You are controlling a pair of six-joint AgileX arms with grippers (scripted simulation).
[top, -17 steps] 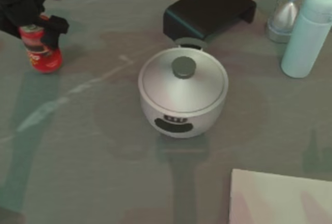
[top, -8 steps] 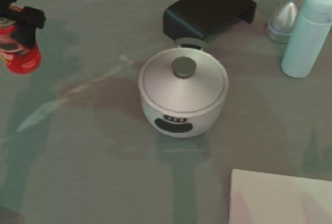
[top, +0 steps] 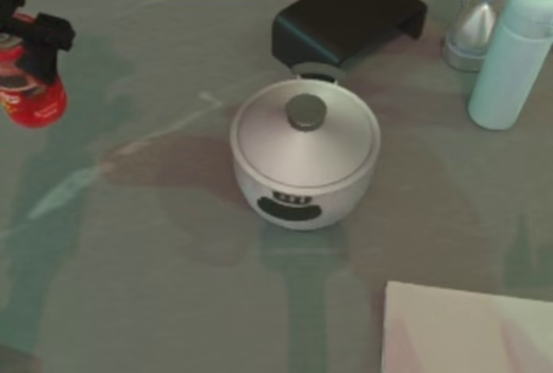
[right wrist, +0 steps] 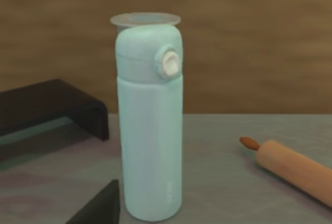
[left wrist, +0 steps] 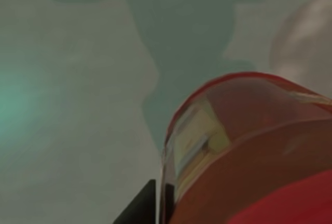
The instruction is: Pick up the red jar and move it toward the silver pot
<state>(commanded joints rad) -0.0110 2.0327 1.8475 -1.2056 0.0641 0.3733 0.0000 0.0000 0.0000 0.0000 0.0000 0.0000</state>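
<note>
Top view: left jaws [top: 33, 41] clamped on tilted red jar [top: 30, 97], far left of silver pot [top: 304, 153].

No wording can be read. The red jar [top: 32, 97] carries a yellow-and-white label, its print illegible. The silver pot [top: 304, 153] bears a black oval mark under small dark squares, no legible characters.

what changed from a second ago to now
The left claw, shut on the red jar, has carried it toward the table's left edge, away from the silver pot; over the last half second it barely shifted. The pot, black stand, mint bottle, hourglass and pale sheet stayed put.
</note>
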